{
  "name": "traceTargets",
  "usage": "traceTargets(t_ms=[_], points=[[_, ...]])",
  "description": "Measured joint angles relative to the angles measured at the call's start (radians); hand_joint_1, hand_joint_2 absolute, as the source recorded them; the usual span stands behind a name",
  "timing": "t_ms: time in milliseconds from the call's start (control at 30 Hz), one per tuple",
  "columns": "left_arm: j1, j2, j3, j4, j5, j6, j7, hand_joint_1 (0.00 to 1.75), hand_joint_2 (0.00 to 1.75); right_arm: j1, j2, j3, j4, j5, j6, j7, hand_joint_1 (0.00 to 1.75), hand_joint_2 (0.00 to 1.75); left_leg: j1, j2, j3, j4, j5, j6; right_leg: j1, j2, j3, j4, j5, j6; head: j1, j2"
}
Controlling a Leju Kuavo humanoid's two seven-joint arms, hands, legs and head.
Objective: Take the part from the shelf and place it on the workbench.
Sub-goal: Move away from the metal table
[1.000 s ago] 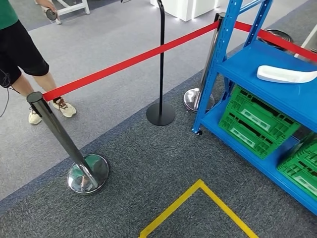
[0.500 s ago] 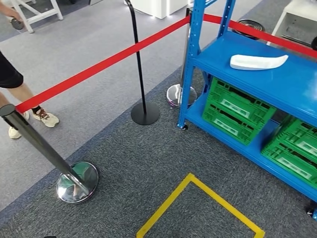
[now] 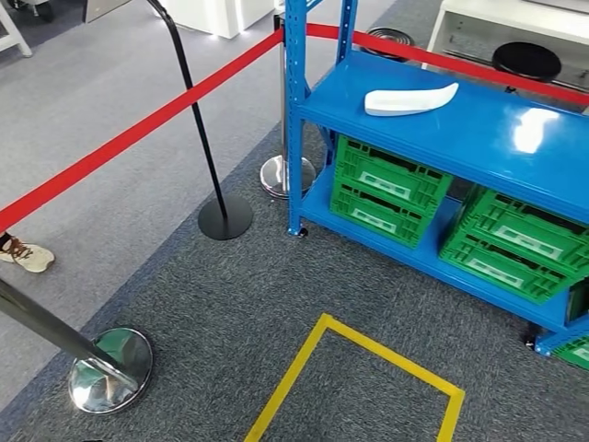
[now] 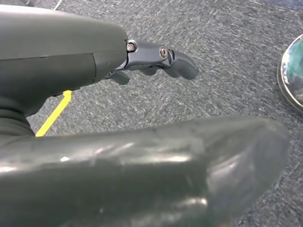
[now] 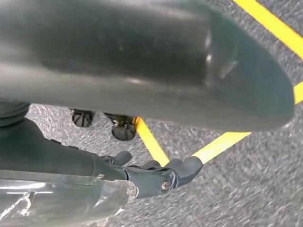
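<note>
A long white curved part (image 3: 409, 98) lies on the middle level of the blue shelf (image 3: 472, 138), near its left end, ahead and to the right in the head view. My left hand (image 4: 157, 59) hangs over the grey carpet in the left wrist view, fingers stretched out and holding nothing. My right hand (image 5: 161, 172) hangs the same way in the right wrist view, empty, above the carpet and the yellow floor tape (image 5: 153, 142).
Green crates (image 3: 386, 189) fill the shelf's bottom level. A red barrier belt (image 3: 139, 129) runs between chrome posts (image 3: 111, 368) and past a black stand (image 3: 224, 217). A yellow tape square (image 3: 361, 368) marks the carpet. A person's shoe (image 3: 28, 255) is at far left. A white table (image 3: 513, 18) stands behind.
The camera has turned right: the shelf and white part slid left toward the picture's middle, and the person has nearly left the frame. The part has not moved on the shelf.
</note>
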Motion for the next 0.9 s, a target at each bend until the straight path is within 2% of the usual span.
traceTargets(t_ms=[33,67,133,167,200,233,267,300,367,400,433,500,567,633,700,733,767,800,833,900], points=[[-0.001,0.000,0.000,0.000,-0.001,0.000,0.000,0.00,0.00,0.003,0.000,0.000,0.000,0.000,0.000,0.000,0.00,0.00,0.000,0.011,0.000,-0.002,0.003,0.009,0.000,-0.013,-0.006,0.008,-0.006,0.004,0.002,0.000],[-0.002,0.000,0.000,0.000,-0.001,0.002,0.000,0.00,0.00,0.004,0.000,0.000,0.000,0.000,-0.001,0.000,0.00,0.00,0.000,0.022,0.000,-0.004,0.005,0.017,0.002,-0.037,-0.019,0.033,-0.024,0.007,0.007,0.000],[0.000,0.000,0.000,0.000,-0.006,0.007,0.004,0.00,0.00,0.000,0.000,0.000,0.000,0.001,-0.003,0.000,0.00,0.00,-0.004,0.047,0.000,-0.005,0.005,0.027,0.006,-0.098,-0.073,0.151,-0.092,0.009,0.017,0.000],[0.002,-0.001,0.000,0.000,-0.010,0.012,0.011,0.00,0.00,-0.002,0.000,0.000,0.000,0.003,-0.004,0.001,0.00,0.00,-0.007,0.060,0.000,-0.005,0.004,0.030,0.006,-0.114,-0.106,0.223,-0.125,0.009,0.020,0.000],[0.004,-0.002,-0.002,0.000,-0.020,0.017,0.022,0.00,0.00,-0.003,0.000,0.000,0.000,0.005,-0.005,0.002,0.00,0.00,-0.009,0.073,0.000,-0.005,0.003,0.031,0.006,-0.121,-0.129,0.277,-0.144,0.010,0.021,0.000],[0.004,-0.004,-0.005,0.001,-0.034,0.022,0.036,0.00,0.00,-0.002,0.000,0.001,0.000,0.008,-0.006,0.003,0.00,0.00,-0.011,0.085,0.001,-0.005,0.002,0.032,0.006,-0.125,-0.135,0.296,-0.145,0.010,0.021,0.000],[0.004,-0.008,-0.012,0.002,-0.052,0.026,0.050,0.00,0.00,-0.001,0.000,0.001,0.000,0.012,-0.007,0.004,0.00,0.00,-0.012,0.096,0.002,-0.005,0.001,0.031,0.006,-0.128,-0.121,0.274,-0.126,0.009,0.021,0.000],[0.004,-0.012,-0.021,0.003,-0.073,0.027,0.064,0.00,0.00,-0.001,0.000,0.002,0.000,0.017,-0.008,0.007,0.00,0.00,-0.012,0.106,0.005,-0.004,-0.001,0.029,0.006,-0.137,-0.086,0.215,-0.095,0.008,0.022,0.000],[0.004,-0.023,-0.042,0.008,-0.106,0.024,0.080,0.00,0.00,-0.003,-0.001,0.006,0.000,0.028,-0.010,0.012,0.00,0.00,-0.015,0.124,0.011,-0.002,-0.006,0.021,0.008,-0.171,-0.008,0.076,-0.043,0.001,0.023,0.000],[0.004,-0.028,-0.051,0.010,-0.116,0.021,0.084,0.00,0.00,-0.004,0.000,0.009,0.000,0.035,-0.011,0.016,0.00,0.00,-0.017,0.131,0.013,-0.001,-0.009,0.015,0.010,-0.181,0.014,0.034,-0.030,-0.004,0.022,0.000],[0.002,-0.033,-0.059,0.012,-0.121,0.018,0.086,0.00,0.00,-0.005,0.000,0.013,0.000,0.044,-0.012,0.021,0.00,0.00,-0.019,0.138,0.015,-0.001,-0.010,0.009,0.012,-0.184,0.022,0.017,-0.027,-0.011,0.022,0.000],[-0.004,-0.043,-0.071,0.016,-0.125,0.012,0.086,0.00,0.00,-0.003,0.000,0.024,0.000,0.062,-0.014,0.031,0.00,0.00,-0.018,0.149,0.018,-0.003,-0.011,-0.003,0.013,-0.165,0.016,0.015,-0.024,-0.023,0.020,0.000],[-0.007,-0.050,-0.081,0.019,-0.126,0.008,0.085,0.00,0.00,-0.001,0.000,0.034,0.000,0.074,-0.017,0.039,0.00,0.00,-0.014,0.122,0.011,0.017,-0.031,-0.015,0.010,-0.148,0.016,0.011,-0.019,-0.035,0.018,0.000],[-0.007,-0.054,-0.086,0.021,-0.128,0.005,0.082,0.00,0.00,-0.003,0.001,0.044,0.000,0.088,-0.017,0.048,0.00,0.00,-0.012,0.079,-0.034,0.116,-0.091,-0.023,0.007,-0.128,0.016,0.009,-0.015,-0.042,0.013,0.000],[-0.005,-0.054,-0.090,0.023,-0.128,0.001,0.079,0.00,0.00,-0.004,0.003,0.060,0.000,0.106,-0.013,0.061,0.00,0.00,-0.012,0.066,-0.097,0.242,-0.143,-0.024,0.007,-0.104,0.013,0.009,-0.014,-0.045,0.011,0.000],[-0.005,-0.055,-0.092,0.025,-0.128,0.000,0.077,0.00,0.00,-0.003,0.004,0.068,0.000,0.114,-0.010,0.068,0.00,0.00,-0.011,0.065,-0.114,0.271,-0.142,-0.024,0.007,-0.092,0.013,0.009,-0.014,-0.045,0.011,0.000],[-0.005,-0.056,-0.094,0.025,-0.128,-0.001,0.076,0.00,0.00,-0.002,0.007,0.075,0.000,0.120,-0.008,0.073,0.00,0.00,-0.011,0.063,-0.114,0.264,-0.123,-0.023,0.007,-0.079,0.013,0.009,-0.013,-0.044,0.011,0.000],[-0.005,-0.057,-0.096,0.026,-0.128,-0.001,0.075,0.00,0.00,-0.002,0.010,0.080,0.000,0.123,-0.006,0.076,0.00,0.00,-0.009,0.059,-0.096,0.221,-0.088,-0.022,0.006,-0.066,0.013,0.009,-0.012,-0.042,0.011,0.000],[-0.006,-0.057,-0.098,0.026,-0.128,-0.001,0.074,0.00,0.00,-0.002,0.013,0.085,0.001,0.124,-0.005,0.078,0.00,0.00,-0.007,0.043,-0.065,0.156,-0.049,-0.021,0.005,-0.053,0.013,0.009,-0.010,-0.039,0.010,0.000],[-0.008,-0.058,-0.100,0.027,-0.128,-0.001,0.072,0.00,0.00,-0.005,0.017,0.092,0.001,0.125,-0.003,0.078,0.00,0.00,0.000,0.001,-0.013,0.039,-0.005,-0.018,0.006,-0.029,0.007,0.013,-0.008,-0.030,0.007,0.000]])
